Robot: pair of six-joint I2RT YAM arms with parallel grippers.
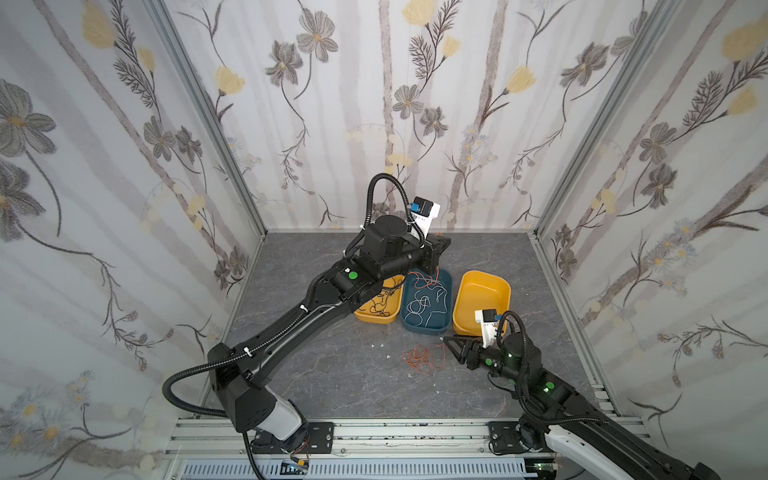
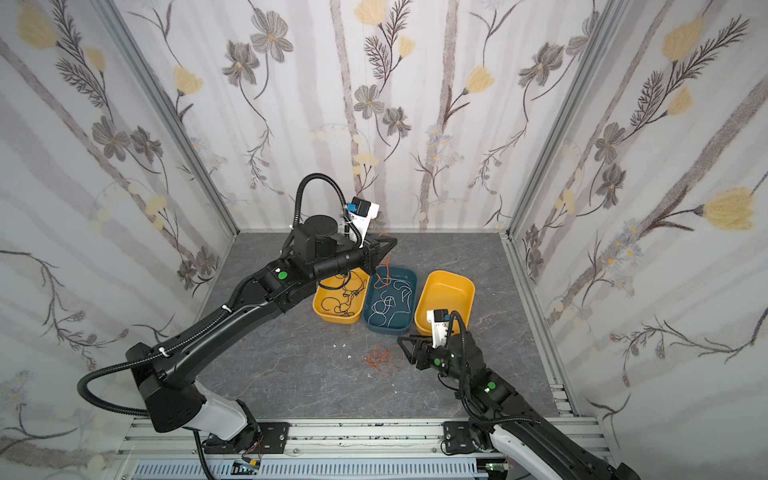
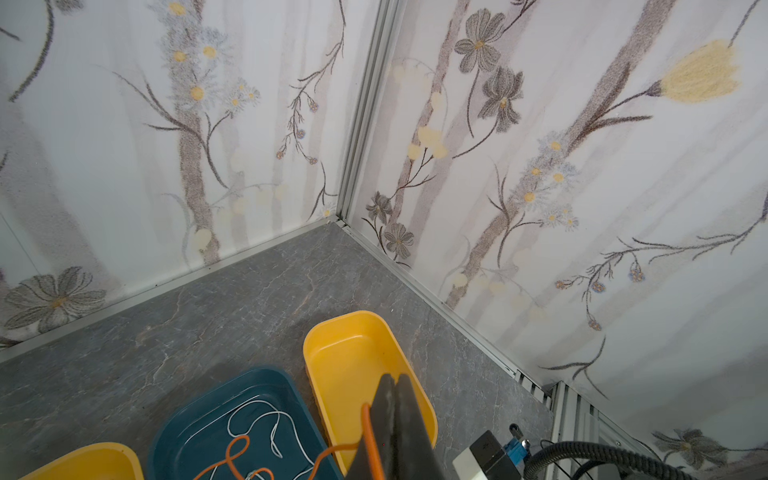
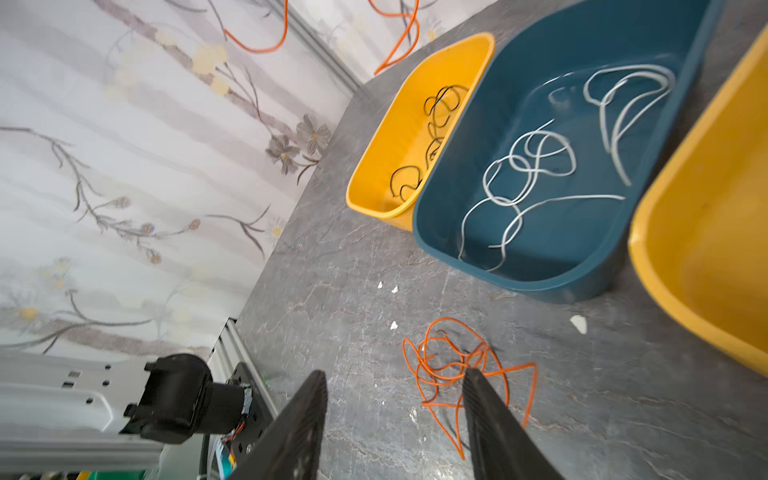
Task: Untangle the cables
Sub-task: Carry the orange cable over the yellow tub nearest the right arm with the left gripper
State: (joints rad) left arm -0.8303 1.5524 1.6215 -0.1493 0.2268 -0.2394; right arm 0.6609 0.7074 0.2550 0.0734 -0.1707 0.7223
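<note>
Tangle [image 4: 451, 361] ahead of my right claw [image 4: 394, 373]
It gapes, empty, nearer the tangle; left claw [image 3: 392, 378] pinches a strand [image 3: 365, 417] aloft.

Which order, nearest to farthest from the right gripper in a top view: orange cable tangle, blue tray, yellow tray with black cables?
From the right gripper:
1. orange cable tangle, just beside it.
2. blue tray, middle of the row.
3. yellow tray with black cables, left end.
</note>
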